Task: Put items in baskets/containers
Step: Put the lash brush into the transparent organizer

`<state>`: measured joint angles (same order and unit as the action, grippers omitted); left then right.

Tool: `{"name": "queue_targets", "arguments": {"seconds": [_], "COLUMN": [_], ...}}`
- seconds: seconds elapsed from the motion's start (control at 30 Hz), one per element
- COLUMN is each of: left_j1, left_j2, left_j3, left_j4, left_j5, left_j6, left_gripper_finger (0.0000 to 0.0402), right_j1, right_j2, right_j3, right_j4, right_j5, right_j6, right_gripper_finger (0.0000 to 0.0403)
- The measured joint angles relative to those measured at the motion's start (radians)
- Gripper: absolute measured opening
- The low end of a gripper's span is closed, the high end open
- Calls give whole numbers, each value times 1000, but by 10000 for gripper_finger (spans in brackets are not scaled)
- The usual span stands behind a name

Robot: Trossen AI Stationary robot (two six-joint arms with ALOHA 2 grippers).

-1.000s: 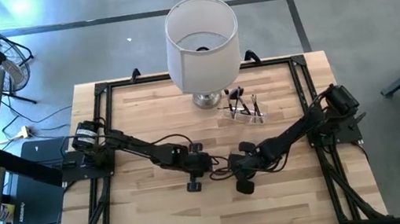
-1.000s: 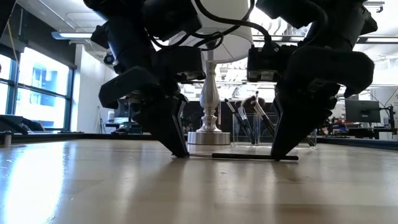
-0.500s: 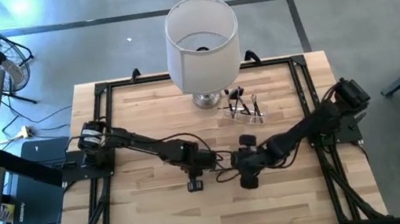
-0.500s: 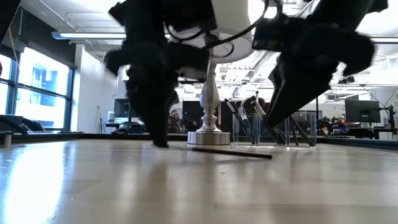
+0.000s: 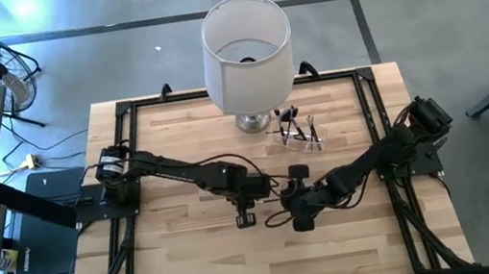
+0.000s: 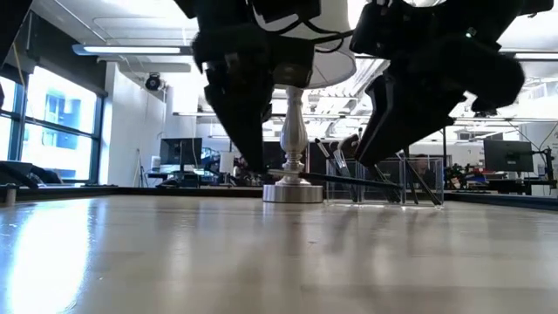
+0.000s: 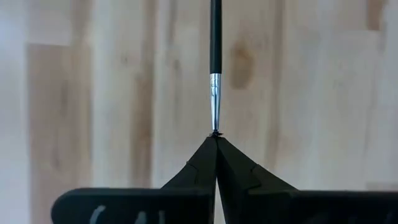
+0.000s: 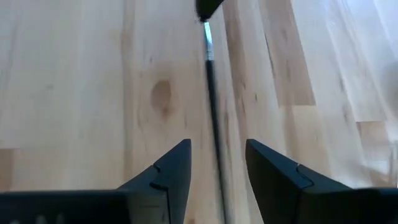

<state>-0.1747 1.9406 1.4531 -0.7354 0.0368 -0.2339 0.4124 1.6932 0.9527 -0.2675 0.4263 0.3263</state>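
Since the earlier frames both arms are sitting higher above the table, and the thin brush (image 6: 336, 180) that was lying flat on the table (image 5: 196, 270) is now hanging clear of it, roughly level in the low view. Left gripper (image 7: 216, 138) is pinching the brush at its tip end, jaws fully closed, with the silver ferrule and dark handle running straight out ahead of them. Right gripper (image 8: 216, 163) is standing with its jaws spread wide on either side of the handle, apparently not touching it; it has let go over the last second, so the brush appears to be carried by the left arm alone. In the high view the two grippers are meeting near the table centre, well apart from the clear holder (image 5: 296, 136), which is sitting just beside the silver base of the white lampshade (image 5: 247, 51). Several brushes (image 6: 366, 166) are already standing tilted inside the holder, so part of the task is looking done. Remaining, by my reading: this one brush still needs carrying across to the holder and dropping in. No other loose brushes are showing on the table in the high view, though thin ones would be hard to make out.
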Motion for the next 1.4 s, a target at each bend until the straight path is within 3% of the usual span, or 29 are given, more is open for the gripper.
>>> {"name": "queue_targets", "arguments": {"seconds": [0.2, 0.47, 0.67, 0.87, 1.03, 1.23, 1.4], "left_j1": [56, 90, 90, 90, 90, 90, 89], "left_j2": [-1, -2, -2, -3, -3, -3, -3], "left_j3": [19, 35, 36, 36, 36, 36, 36], "left_j4": [8, 81, 165, 188, 187, 188, 211], "left_j5": [-16, 186, 213, 220, 224, 224, 221], "left_j6": [-32, -162, -274, -322, -330, -345, -338], "left_gripper_finger": [0, 0, 0, 0, 0, 0, 7], "right_j1": [0, 13, 14, 14, 14, 14, 14], "right_j2": [9, 9, 9, 9, 9, 9, 9], "right_j3": [0, 0, 1, 2, 2, 2, 1], "right_j4": [-35, -56, -61, -112, -117, -117, -122], "right_j5": [66, 168, 123, 144, 144, 71, 61], "right_j6": [-44, -147, -204, -204, -201, -151, -122], "right_gripper_finger": [146, 145, 145, 142, 107, 13, 12]}}
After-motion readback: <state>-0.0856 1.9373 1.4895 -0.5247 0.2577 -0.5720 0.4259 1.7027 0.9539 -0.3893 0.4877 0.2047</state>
